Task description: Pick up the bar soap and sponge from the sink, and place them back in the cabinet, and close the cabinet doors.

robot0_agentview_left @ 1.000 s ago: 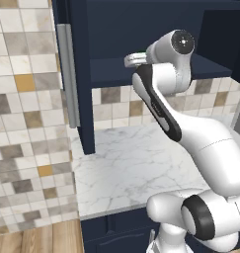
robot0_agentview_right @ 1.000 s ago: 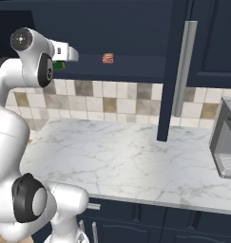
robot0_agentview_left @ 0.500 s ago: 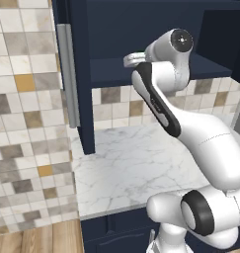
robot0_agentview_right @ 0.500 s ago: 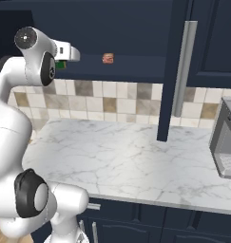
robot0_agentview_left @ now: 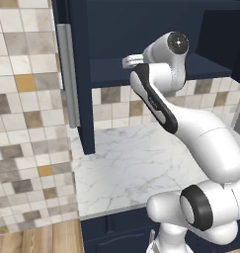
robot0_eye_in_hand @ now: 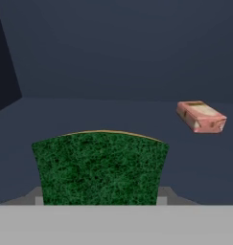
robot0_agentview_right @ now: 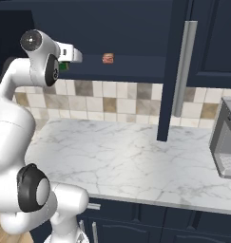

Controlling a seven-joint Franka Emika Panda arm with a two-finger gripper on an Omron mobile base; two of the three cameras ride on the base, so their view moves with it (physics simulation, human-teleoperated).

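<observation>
The cabinet (robot0_agentview_right: 136, 42) is standing open above the marble counter (robot0_agentview_right: 136, 156), its two cabinet doors (robot0_agentview_right: 176, 71) swung outward so the shelf is reachable; the left one is hanging by the tiled wall (robot0_agentview_left: 22, 148) with its silver handle (robot0_agentview_left: 68, 74) facing out. The white arm (robot0_agentview_left: 190, 128) is reaching up from the base and poking its hand in over the shelf, which I take to be the placing step for the second item. The gripper (robot0_agentview_right: 64, 64) is clenching the sponge (robot0_eye_in_hand: 99, 167), a green block with a thin yellow edge, held between the fingers just above the shelf floor, apparently so it can be set down flat. The bar soap (robot0_eye_in_hand: 201, 116) is already lying on the shelf, a little deeper in and off to one side, well apart from the sponge. Both doors are still waiting to be shut.
</observation>
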